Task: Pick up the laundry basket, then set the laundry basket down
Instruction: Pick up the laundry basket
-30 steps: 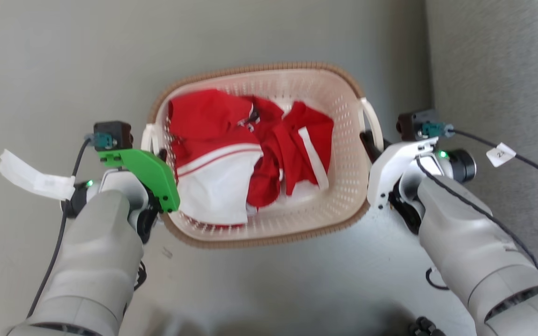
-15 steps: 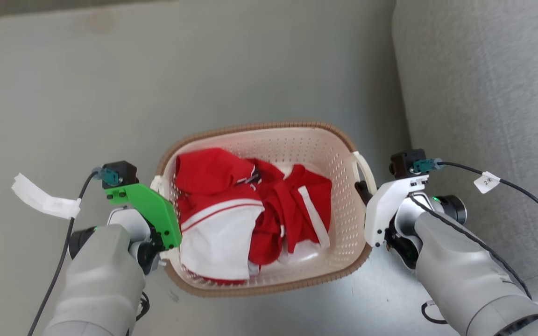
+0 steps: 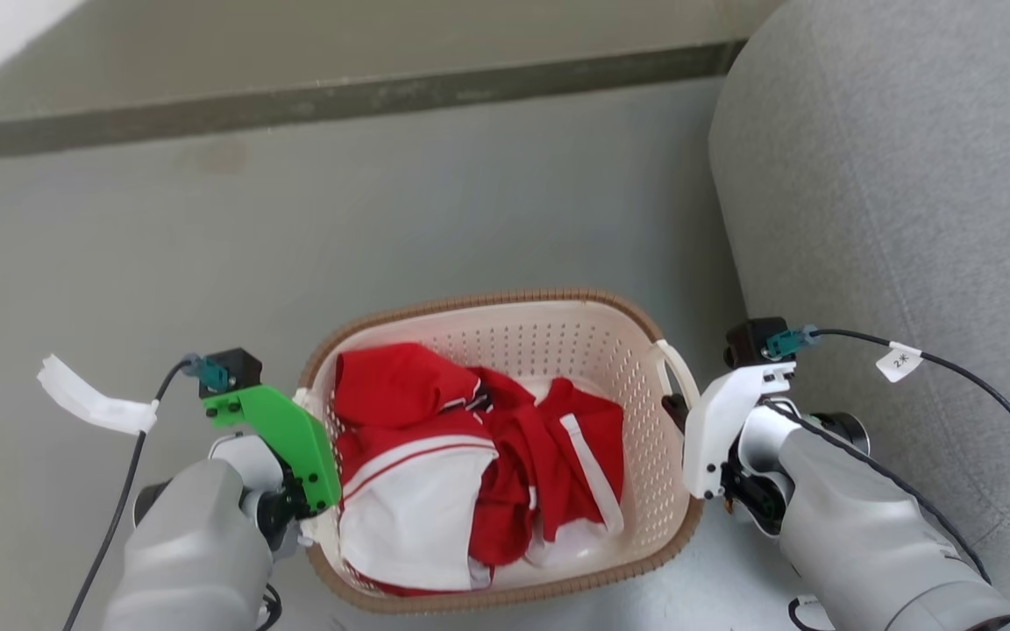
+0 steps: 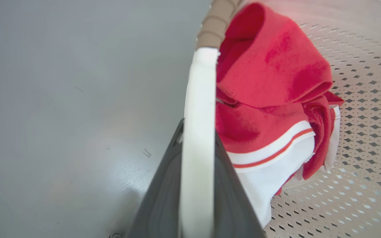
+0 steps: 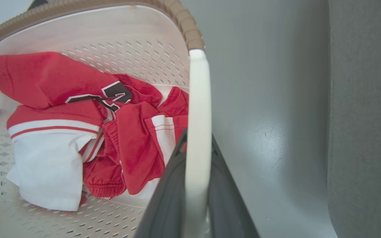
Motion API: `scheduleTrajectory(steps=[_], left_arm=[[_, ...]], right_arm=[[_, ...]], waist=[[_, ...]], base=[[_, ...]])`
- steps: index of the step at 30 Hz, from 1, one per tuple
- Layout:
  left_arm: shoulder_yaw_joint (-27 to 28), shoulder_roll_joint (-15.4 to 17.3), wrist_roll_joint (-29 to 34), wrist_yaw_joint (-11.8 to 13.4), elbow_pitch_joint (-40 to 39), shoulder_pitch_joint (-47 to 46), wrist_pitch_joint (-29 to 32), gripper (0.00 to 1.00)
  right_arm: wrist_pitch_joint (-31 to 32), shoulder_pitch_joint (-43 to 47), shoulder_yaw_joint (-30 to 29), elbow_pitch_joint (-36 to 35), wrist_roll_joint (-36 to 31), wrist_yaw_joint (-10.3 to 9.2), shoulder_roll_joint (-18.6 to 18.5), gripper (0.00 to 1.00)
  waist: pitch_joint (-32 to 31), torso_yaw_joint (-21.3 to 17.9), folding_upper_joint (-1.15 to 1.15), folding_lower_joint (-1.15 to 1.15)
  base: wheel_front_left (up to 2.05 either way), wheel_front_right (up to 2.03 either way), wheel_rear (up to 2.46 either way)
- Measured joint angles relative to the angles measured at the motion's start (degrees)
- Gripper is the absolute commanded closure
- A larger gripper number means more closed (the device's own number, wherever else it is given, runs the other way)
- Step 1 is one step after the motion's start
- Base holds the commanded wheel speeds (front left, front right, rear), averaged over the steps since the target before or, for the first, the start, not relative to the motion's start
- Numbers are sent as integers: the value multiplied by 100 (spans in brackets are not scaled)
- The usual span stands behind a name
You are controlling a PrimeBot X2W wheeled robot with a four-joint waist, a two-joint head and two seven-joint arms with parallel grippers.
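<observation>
The laundry basket (image 3: pixel 487 302), cream perforated plastic with a brown woven-look rim, sits low in the head view between my two arms and holds red and white clothes (image 3: pixel 470 456). My left gripper (image 3: pixel 302 414), under its green mount, is shut on the basket's white left handle (image 4: pixel 198 99), whose strap runs between the dark fingers (image 4: pixel 164 198). Across the basket, my right gripper (image 3: pixel 673 410) is shut on the white right handle (image 5: pixel 197 92). Whether the basket's bottom touches the floor, I cannot tell.
A grey upholstered sofa (image 3: pixel 908 175) rises close on the right, near my right wrist. A dark baseboard strip (image 3: pixel 338 96) and a pale wall cross the top. Grey floor (image 3: pixel 295 228) spreads ahead and to the left. Cables with white tags trail from both wrists.
The camera has tilted up, bringing the baseboard and more sofa into view. The basket and both grippers now sit lower in the picture, grips unchanged.
</observation>
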Motion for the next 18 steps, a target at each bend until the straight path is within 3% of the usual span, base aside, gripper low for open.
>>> scheduleTrajectory(steps=[18], left_arm=[[26, 2, -186, 0, 34, 586, 438, 100]], right_arm=[[576, 470, 196, 42, 404, 0, 4, 100]], waist=[[-1063, -42, 0, 0]], base=[[0, 0, 0]])
